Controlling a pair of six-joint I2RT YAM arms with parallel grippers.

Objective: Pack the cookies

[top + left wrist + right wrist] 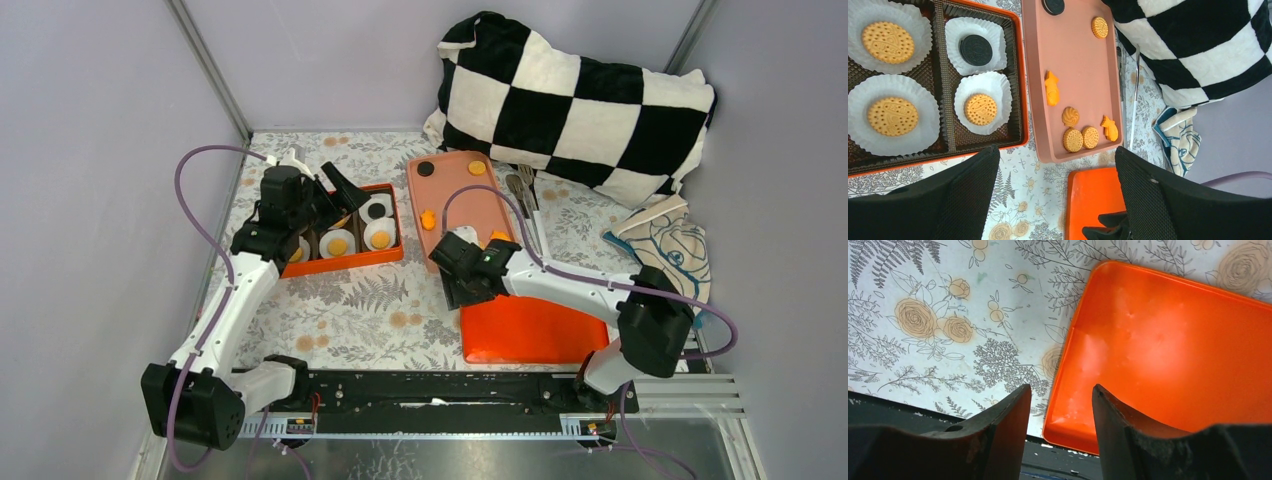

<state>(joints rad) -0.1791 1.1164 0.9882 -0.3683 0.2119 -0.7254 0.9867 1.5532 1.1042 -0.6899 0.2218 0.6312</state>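
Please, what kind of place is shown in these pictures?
Probably a robot test booth, not a real kitchen: plain grey walls close in a table under a flowered cloth, and a left arm and right arm are bolted to a metal rail.

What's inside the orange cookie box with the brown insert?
At least five white paper liners: four holding golden round cookies, one a black cookie. The left arm hides the rest of the orange box.

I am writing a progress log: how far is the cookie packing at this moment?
Done so far: five cookies visible in white liners in the orange box, four golden, one black. In hand: nothing; the left gripper is open and empty, and the right gripper is closing on the edge of the orange lid. Left: seven cookies on the pink tray; the orange lid lies off the box.
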